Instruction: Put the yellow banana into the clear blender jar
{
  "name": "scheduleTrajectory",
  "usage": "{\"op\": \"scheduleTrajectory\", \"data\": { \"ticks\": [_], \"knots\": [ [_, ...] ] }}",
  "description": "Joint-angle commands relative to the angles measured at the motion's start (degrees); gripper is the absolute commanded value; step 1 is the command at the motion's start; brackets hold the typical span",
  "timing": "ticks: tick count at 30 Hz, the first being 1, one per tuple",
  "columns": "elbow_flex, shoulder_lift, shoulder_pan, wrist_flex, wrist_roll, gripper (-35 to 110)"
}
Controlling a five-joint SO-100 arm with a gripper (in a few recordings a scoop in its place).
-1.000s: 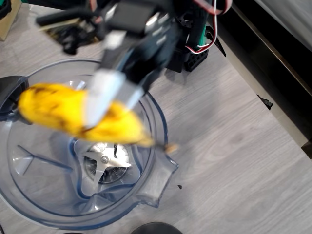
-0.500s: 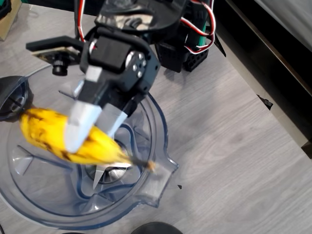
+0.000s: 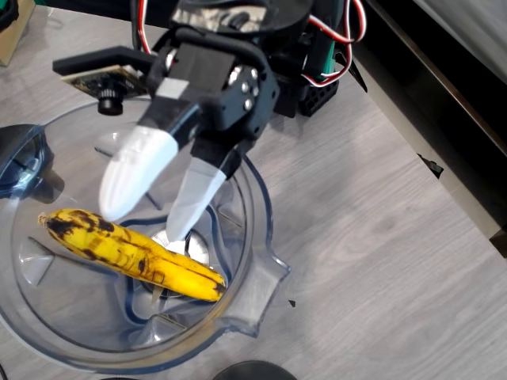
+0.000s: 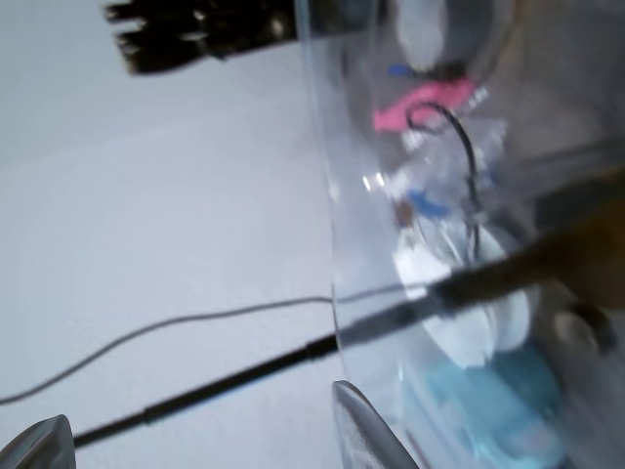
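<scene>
The drop looks done, to my eye; the yellow banana (image 3: pixel 131 255) lies down inside the clear blender jar (image 3: pixel 257 218), stretched across the bottom over the steel blade (image 3: pixel 194 252), its dark bruised end toward the left of the overhead view and its narrower end toward the pour spout (image 3: pixel 265 285); the gripper (image 3: pixel 150 214) hangs just above it with its two white fingers (image 3: pixel 133 170) spread apart and nothing between them, their tips inside the rim of the jar; whether the right-hand tip brushes the fruit I cannot tell; in the wrist view the curved wall of the jar stands close ahead, blurred, with two pale fingertips (image 4: pixel 363 430) at the bottom edge; what seems left is to lift the arm straight up and clear of the rim without catching the wall or stirring the banana; the jar holds nothing else that I can see; a small dark lid piece (image 3: pixel 17 157) sits by its left edge on the grey wood-grain table (image 3: pixel 372 206).
</scene>
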Motion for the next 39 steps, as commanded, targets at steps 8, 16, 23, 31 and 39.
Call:
{"op": "scheduleTrajectory", "data": {
  "ticks": [8,16,23,31,39],
  "knots": [
    [-23.47,3.34,-23.73,34.54,-1.05,31],
    [2.46,8.70,-26.19,34.98,-2.46,31],
    [31.11,23.64,-23.29,23.12,-5.19,31],
    [46.49,38.50,-21.45,21.18,-7.38,31],
    [61.35,52.56,-19.60,20.83,-9.14,31]
  ]
}}
